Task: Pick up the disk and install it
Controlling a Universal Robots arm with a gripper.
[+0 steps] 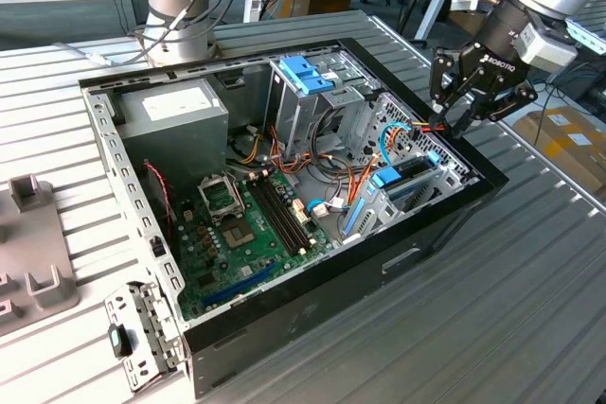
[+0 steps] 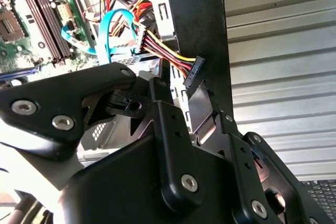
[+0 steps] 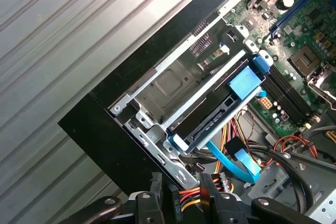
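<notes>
The disk [image 1: 409, 180] is a flat dark drive with blue rails and a blue tab. It lies in the metal bay at the open computer case's corner, on the exterior view's right. The first wrist view shows the disk [image 3: 210, 116] seated between the bay's metal walls. My gripper [image 1: 443, 126] hangs over the case rim just beyond that bay. In both wrist views its black fingers [image 2: 163, 98] stand part open around a black power connector [image 2: 193, 73] on red, yellow and black wires. The gripper [image 3: 181, 200] is apart from the disk.
A blue data cable [image 3: 236, 158] loops up beside the bay. A tall metal drive cage with a blue handle [image 1: 308, 73], the power supply [image 1: 175, 115] and the motherboard [image 1: 241, 224] fill the case. A grey fixture [image 1: 33, 243] sits at the exterior view's left.
</notes>
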